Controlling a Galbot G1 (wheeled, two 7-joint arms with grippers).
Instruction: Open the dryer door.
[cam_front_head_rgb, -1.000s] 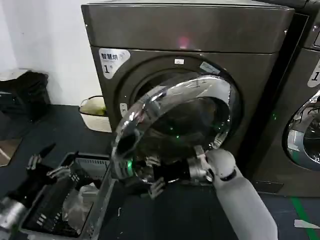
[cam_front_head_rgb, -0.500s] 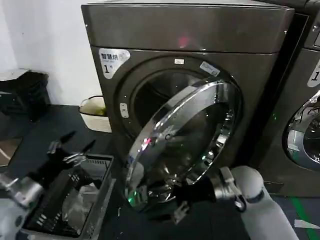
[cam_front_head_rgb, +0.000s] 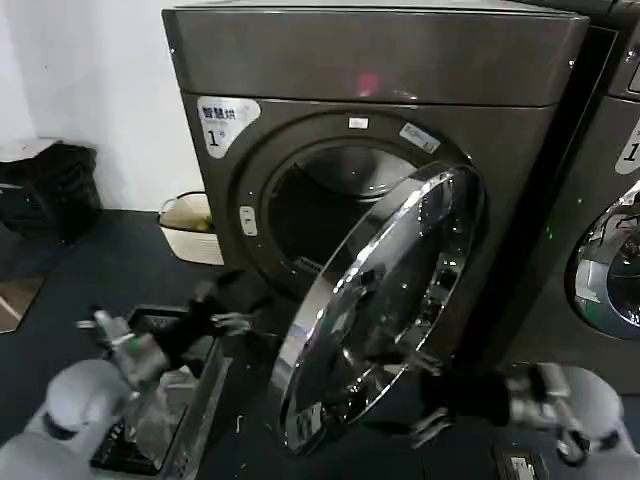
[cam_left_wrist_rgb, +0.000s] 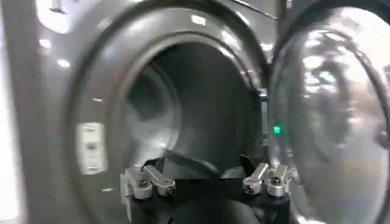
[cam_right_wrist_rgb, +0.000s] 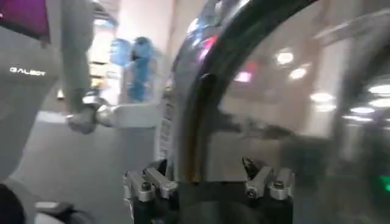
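Observation:
The dryer door (cam_front_head_rgb: 385, 300), round with a wide chrome rim and dark glass, stands swung well out from the dryer (cam_front_head_rgb: 370, 60) on its right-hand hinge. It leaves the dark drum opening (cam_front_head_rgb: 320, 210) uncovered. My right gripper (cam_front_head_rgb: 418, 395) is open at the door's lower right. In the right wrist view the door's rim (cam_right_wrist_rgb: 204, 91) passes between the spread fingers of the right gripper (cam_right_wrist_rgb: 204, 165). My left gripper (cam_front_head_rgb: 222, 305) hangs open and holds nothing, low in front of the drum opening (cam_left_wrist_rgb: 195, 109). In its own view the left gripper (cam_left_wrist_rgb: 204, 165) faces the drum, with the door (cam_left_wrist_rgb: 332, 122) beside it.
A grey slatted basket (cam_front_head_rgb: 205, 390) holding crumpled items sits on the dark floor under my left arm. A white tub (cam_front_head_rgb: 190, 228) stands by the wall, left of the dryer. A dark bag (cam_front_head_rgb: 45, 190) lies far left. The neighbouring machine (cam_front_head_rgb: 610, 270) flanks the right.
The door has swung further out to the right, baring the drum. My right gripper travelled right and down along with its edge. My left gripper rose from the basket toward the opening.

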